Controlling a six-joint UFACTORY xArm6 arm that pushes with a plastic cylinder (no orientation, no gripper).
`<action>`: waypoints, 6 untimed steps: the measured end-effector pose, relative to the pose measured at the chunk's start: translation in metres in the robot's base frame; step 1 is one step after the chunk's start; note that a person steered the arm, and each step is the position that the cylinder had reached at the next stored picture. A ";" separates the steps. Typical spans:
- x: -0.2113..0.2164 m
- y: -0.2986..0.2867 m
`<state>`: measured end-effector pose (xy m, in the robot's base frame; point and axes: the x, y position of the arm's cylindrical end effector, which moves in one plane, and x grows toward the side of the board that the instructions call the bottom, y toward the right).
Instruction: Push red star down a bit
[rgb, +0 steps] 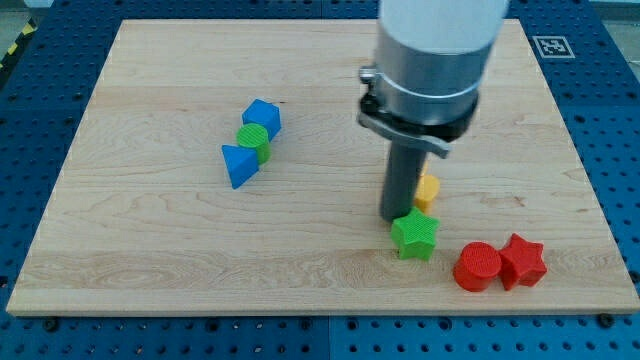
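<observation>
The red star (523, 261) lies near the board's bottom right, touching a red cylinder (478, 267) on its left. My tip (393, 217) is to the left of and above the red pair, right at the top-left edge of a green star (414, 235). A yellow block (427, 190) sits just right of the rod, partly hidden by it.
A blue cube (262, 118), a green cylinder (253, 139) and a blue triangle (239, 164) form a touching diagonal row at the board's left centre. The wooden board (150, 250) ends close below the red blocks. The arm's grey body (430, 60) hides part of the board's top right.
</observation>
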<state>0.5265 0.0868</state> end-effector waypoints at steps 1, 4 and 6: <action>0.000 0.035; 0.039 0.095; 0.039 0.045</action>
